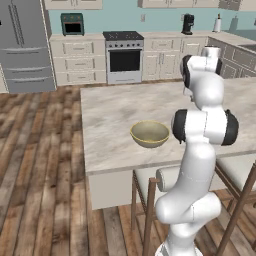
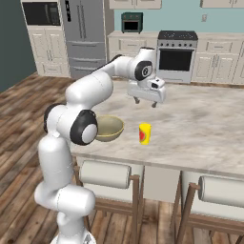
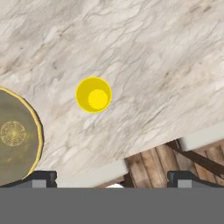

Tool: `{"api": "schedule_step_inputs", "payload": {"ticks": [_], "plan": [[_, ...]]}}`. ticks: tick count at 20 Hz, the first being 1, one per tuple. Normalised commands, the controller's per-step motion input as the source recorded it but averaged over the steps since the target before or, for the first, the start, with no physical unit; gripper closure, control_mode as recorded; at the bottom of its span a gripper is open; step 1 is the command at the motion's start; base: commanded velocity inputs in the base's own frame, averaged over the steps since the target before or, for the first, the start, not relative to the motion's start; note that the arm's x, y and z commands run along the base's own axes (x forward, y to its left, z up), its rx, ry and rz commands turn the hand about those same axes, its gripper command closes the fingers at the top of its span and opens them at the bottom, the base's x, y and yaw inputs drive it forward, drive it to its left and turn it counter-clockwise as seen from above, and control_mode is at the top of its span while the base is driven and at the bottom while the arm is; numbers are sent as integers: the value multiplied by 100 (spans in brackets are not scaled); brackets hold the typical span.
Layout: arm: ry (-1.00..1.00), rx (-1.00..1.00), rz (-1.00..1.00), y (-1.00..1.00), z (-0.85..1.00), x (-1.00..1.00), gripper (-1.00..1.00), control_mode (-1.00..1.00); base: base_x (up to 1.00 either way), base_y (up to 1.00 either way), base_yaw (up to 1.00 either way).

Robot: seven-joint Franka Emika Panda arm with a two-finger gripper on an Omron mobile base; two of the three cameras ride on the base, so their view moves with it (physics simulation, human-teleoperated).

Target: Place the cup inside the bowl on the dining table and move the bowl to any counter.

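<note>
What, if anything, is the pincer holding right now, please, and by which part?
Nothing: the pincer hangs open above the dining table, apart from the yellow cup and the bowl.

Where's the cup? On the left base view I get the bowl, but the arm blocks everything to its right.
Observer: The cup stands upright on the table, just right of the bowl, not touching it.
Operator: And the gripper?
Observer: The gripper hangs above the table, beyond the cup, jaws wide open and empty.
Operator: Anything in the bowl?
Observer: Nothing; the hand view shows its bare inside, with a round pattern at the centre.
</note>
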Motion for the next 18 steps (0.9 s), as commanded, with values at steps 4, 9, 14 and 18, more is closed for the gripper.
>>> {"api": "schedule_step_inputs", "payload": {"ticks": [4,9,14,18], "plan": [[0,0,0,0,0,35,-100,-100,0,0,0],[0,0,0,0,-2,29,-100,-100,0,0,0],[0,0,0,-3,-6,23,-100,-100,0,0,0],[0,0,0,-8,-11,22,-100,-100,0,0,0]]}}
